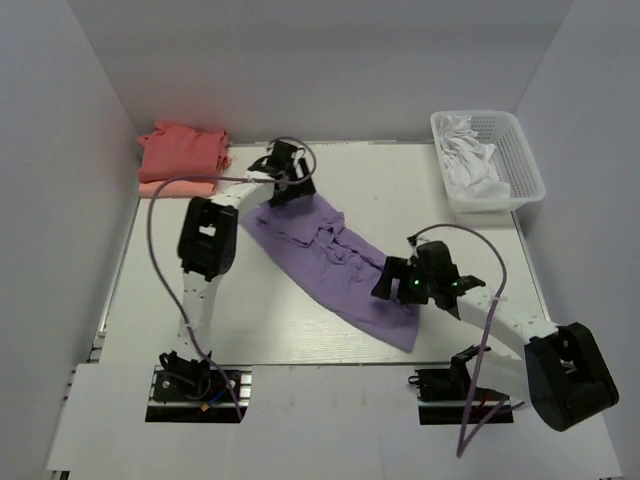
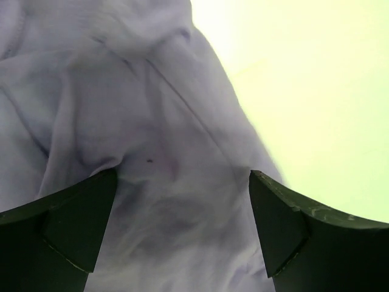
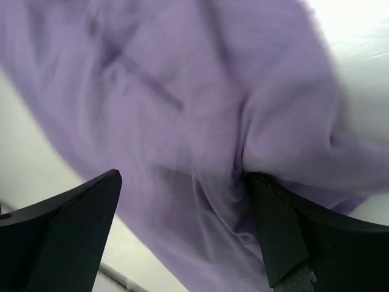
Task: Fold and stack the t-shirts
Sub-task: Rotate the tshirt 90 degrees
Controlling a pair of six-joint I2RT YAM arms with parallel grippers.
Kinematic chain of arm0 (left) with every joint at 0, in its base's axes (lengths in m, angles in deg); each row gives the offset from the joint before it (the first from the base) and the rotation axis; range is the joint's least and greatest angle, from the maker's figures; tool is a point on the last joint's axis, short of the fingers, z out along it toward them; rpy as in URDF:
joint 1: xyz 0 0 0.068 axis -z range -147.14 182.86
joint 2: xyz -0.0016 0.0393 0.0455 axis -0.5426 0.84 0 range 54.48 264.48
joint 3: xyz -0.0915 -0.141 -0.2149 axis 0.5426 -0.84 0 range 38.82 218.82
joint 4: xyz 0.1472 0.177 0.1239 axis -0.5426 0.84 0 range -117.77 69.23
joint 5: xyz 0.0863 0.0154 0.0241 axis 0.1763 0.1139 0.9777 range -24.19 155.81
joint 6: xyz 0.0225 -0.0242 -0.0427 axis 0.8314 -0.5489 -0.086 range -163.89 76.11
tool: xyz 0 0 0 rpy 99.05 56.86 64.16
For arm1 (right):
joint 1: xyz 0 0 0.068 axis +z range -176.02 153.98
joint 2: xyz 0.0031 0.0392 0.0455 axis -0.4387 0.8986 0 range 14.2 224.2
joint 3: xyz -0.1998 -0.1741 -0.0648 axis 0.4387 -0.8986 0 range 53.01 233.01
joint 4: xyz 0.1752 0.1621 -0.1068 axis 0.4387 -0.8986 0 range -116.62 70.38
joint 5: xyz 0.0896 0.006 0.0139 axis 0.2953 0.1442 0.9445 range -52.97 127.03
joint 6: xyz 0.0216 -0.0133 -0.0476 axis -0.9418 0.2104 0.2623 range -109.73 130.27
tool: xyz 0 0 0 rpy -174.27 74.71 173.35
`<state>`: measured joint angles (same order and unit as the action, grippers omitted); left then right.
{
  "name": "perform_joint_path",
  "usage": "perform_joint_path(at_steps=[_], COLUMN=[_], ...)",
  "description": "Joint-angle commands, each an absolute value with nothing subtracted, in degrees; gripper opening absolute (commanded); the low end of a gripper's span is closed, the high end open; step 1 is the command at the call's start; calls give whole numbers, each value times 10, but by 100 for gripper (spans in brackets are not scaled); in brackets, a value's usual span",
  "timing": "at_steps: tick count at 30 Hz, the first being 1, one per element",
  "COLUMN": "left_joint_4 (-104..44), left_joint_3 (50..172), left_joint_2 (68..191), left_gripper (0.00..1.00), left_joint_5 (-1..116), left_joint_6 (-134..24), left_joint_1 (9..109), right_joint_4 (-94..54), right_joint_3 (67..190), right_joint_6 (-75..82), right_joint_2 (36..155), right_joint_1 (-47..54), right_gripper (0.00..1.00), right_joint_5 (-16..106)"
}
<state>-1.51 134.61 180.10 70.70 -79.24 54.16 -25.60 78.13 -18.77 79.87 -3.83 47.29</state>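
A crumpled lavender-purple t-shirt (image 1: 330, 262) lies slantwise across the middle of the table. My left gripper (image 1: 287, 186) is open, low over its far left end; the left wrist view shows purple cloth (image 2: 152, 152) between and beyond the spread fingers (image 2: 285, 225). My right gripper (image 1: 392, 283) is open over the shirt's near right part; the right wrist view shows bunched purple cloth (image 3: 200, 152) between its fingers (image 3: 285, 237). A folded coral-red shirt (image 1: 183, 148) rests on a paler salmon-pink one (image 1: 176, 186) in the far left corner.
A white plastic basket (image 1: 523, 170) with white cloth (image 1: 470, 160) in it stands at the far right. White walls close in the table on three sides. The left arm's purple cable (image 1: 158, 215) loops over the table's left part.
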Motion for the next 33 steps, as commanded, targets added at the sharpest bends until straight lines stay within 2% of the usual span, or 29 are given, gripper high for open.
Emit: perform_joint_path(at_steps=[1,3,6,9,12,17,20,29,33], left_joint_4=[-8,21,-7,-101,-113,-116,-121,-110,-113], left_joint_3=[1521,1674,1772,1725,1754,1772,1772,1759,1765], left_joint_2=[1956,2026,2115,2108,2123,2136,2143,2099,2076], left_gripper=[100,100,100,100,100,100,100,100,100], left_joint_5=[631,595,567,573,596,627,608,643,653], left_joint_6=[-760,-772,-823,-871,-887,-900,-907,-877,-865], left_joint_1=[591,597,598,598,598,598,598,585,580], right_joint_4=[-318,-312,-301,-270,-249,-285,-299,-346,-381], right_joint_3=[742,756,773,781,800,853,883,913,930], right_joint_6=[-218,-223,-216,-174,-121,-78,-76,-104,-116], right_joint_2=[807,812,837,866,897,957,964,940,881], right_joint_1=[46,126,210,277,330,429,453,476,474], right_gripper=[90,90,90,90,90,90,90,90,90], right_joint_5=[515,510,538,586,663,637,605,509,442])
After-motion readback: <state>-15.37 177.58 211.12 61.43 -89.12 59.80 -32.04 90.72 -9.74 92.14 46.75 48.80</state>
